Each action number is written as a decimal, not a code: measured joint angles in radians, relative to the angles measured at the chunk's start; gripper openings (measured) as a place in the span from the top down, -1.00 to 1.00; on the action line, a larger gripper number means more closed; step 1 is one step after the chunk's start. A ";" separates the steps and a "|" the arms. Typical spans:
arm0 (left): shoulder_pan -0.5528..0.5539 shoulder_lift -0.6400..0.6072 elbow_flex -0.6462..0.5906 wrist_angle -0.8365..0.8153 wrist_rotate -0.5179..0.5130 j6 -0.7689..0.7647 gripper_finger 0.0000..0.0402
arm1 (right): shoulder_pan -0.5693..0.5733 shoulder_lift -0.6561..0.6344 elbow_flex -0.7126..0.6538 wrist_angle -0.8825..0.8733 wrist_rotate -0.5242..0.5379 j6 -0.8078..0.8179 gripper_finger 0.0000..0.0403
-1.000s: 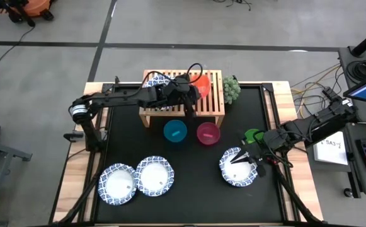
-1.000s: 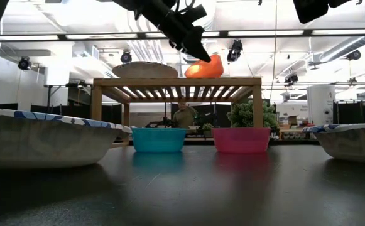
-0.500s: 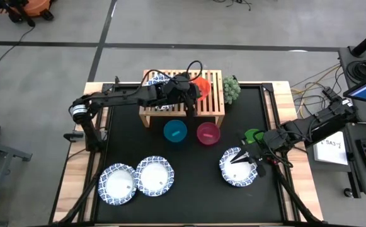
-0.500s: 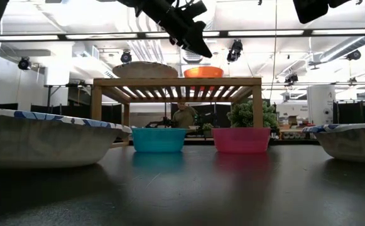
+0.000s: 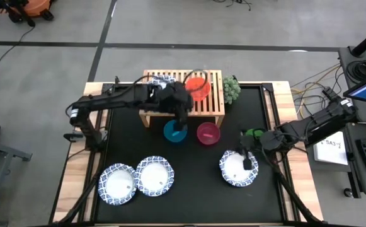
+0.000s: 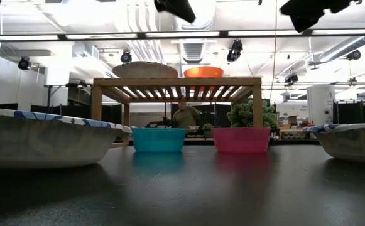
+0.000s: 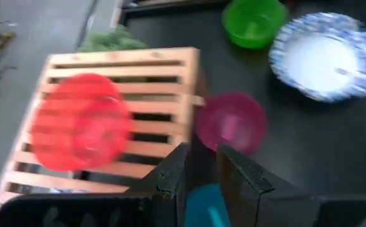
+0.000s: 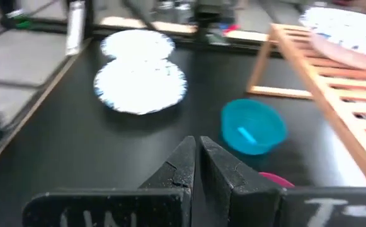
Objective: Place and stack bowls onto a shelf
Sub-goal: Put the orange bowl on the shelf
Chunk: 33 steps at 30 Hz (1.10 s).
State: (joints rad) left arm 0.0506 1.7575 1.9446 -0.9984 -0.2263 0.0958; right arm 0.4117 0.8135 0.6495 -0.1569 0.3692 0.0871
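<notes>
Black matting covered the surface (image 5: 189,189), and at its far side stood the wooden shelf (image 5: 211,108). On the shelf's slats sat one patterned bowl (image 5: 160,80) and, beside it, the red bowl (image 5: 197,86), both upright and neither stacked on the other. That left most of the job undone, by my reading: two of eight bowls placed. Three patterned bowls lay on the surface near the front, two of them (image 5: 118,184) (image 5: 154,175) touching on the left and one (image 5: 236,169) on the right. The teal bowl (image 5: 175,131) and the magenta bowl (image 5: 208,133) sat just in front of the shelf, and the green bowl (image 5: 253,134) was over to the right. The left gripper (image 7: 200,169) hung above the teal bowl, its fingers a little apart and empty. The right gripper (image 8: 198,156) hovered near the right-hand patterned bowl, clenched on nothing.
</notes>
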 joint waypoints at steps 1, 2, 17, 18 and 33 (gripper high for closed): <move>-0.024 -0.007 0.001 -0.019 0.000 -0.017 0.68 | -0.002 0.016 0.000 0.015 0.025 0.016 0.94; -0.048 -0.011 0.001 -0.032 0.000 -0.029 0.68 | -0.008 0.035 0.000 0.028 0.036 0.031 0.94; -0.288 -0.167 -0.400 0.163 -0.131 -0.055 0.68 | -0.300 0.296 0.190 0.059 -0.044 -0.009 0.94; -0.292 -0.193 -0.449 0.194 -0.131 -0.058 0.68 | -0.324 0.308 0.209 0.056 -0.067 -0.032 0.94; -0.309 -0.649 -0.999 0.717 -0.135 -0.051 0.68 | -0.612 0.617 0.548 -0.130 -0.167 -0.178 0.94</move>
State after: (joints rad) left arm -0.2584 1.1085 0.9460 -0.2815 -0.3609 0.0446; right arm -0.2008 1.4309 1.1971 -0.2867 0.2020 -0.0912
